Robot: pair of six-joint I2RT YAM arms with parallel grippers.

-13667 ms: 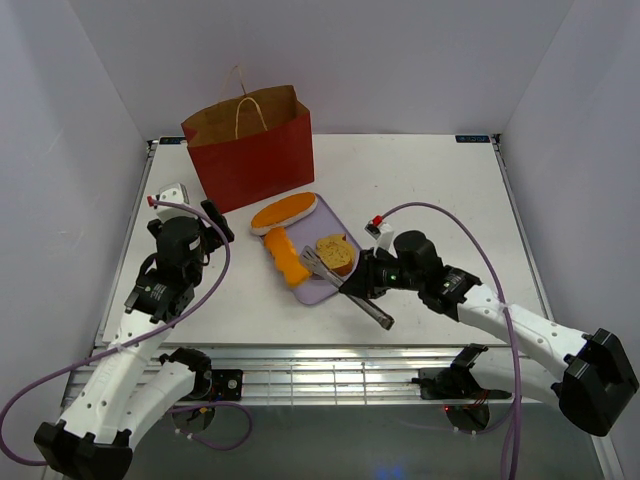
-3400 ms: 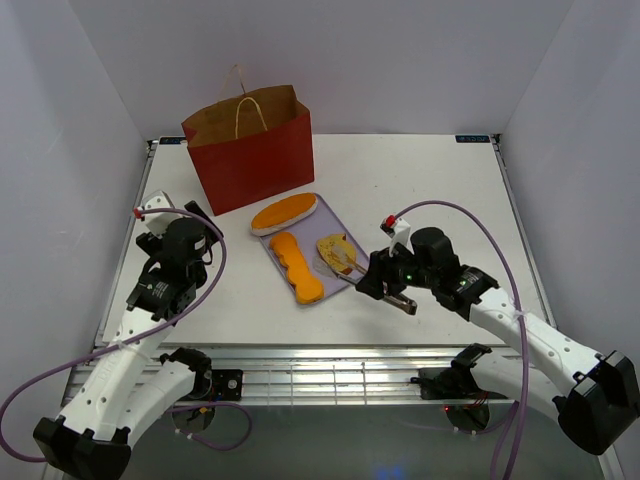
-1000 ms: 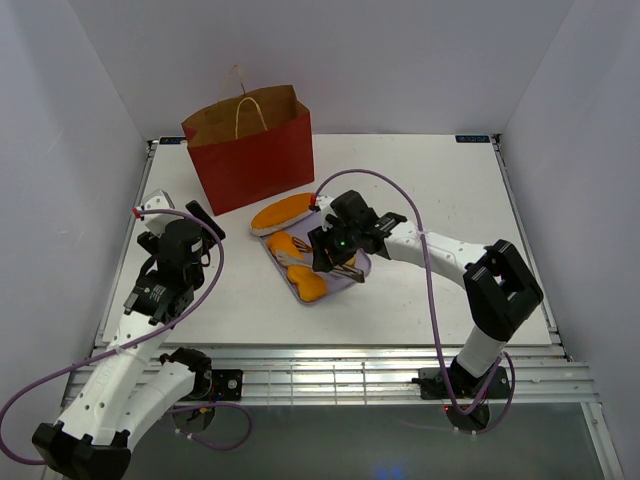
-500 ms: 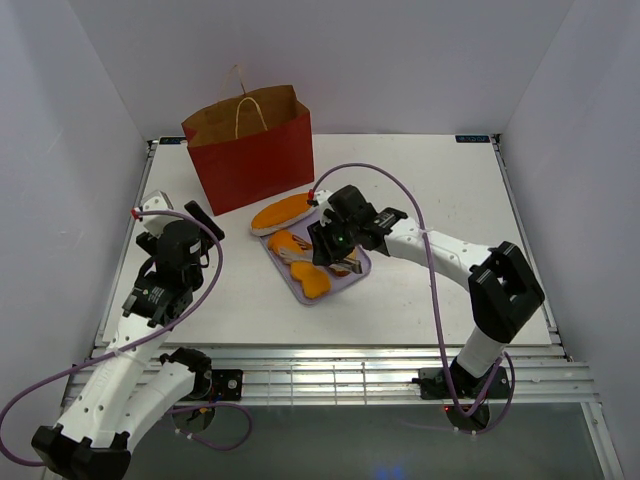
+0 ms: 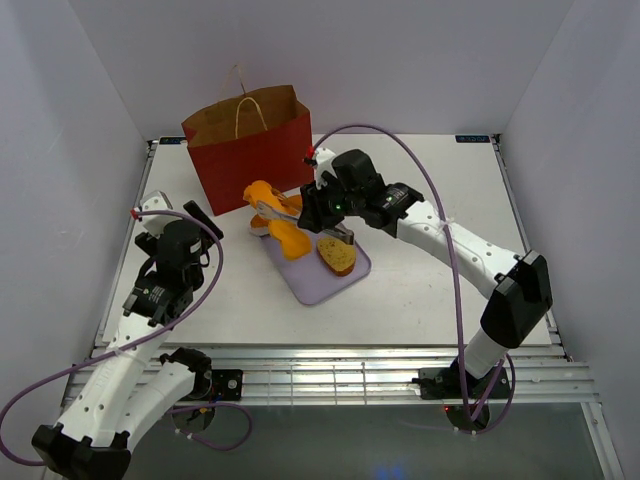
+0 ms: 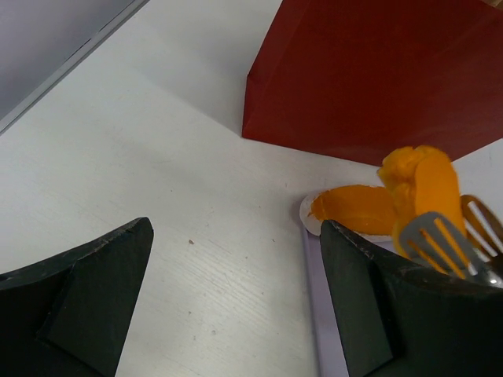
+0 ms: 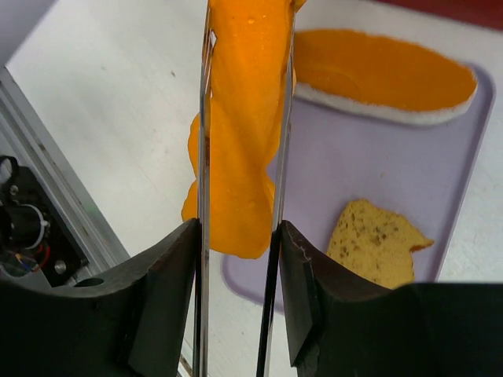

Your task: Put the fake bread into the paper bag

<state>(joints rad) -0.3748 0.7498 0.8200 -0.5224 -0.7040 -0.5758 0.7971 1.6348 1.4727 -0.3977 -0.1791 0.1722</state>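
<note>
Near bag [image 6: 369, 71], tongs [image 6: 414, 229] (metal) pinch loaf [image 6: 424, 184].

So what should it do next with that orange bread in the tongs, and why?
Probably raise the twisted orange loaf higher and carry it toward the paper bag's open top. The tongs in the right gripper already pinch the loaf clear of the lavender tray, but it seems to hang below the bag's rim, beside its red front.

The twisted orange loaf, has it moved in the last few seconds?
Yes. The twisted orange loaf, pinched in the tongs, has risen off the lavender tray toward the paper bag.
</note>
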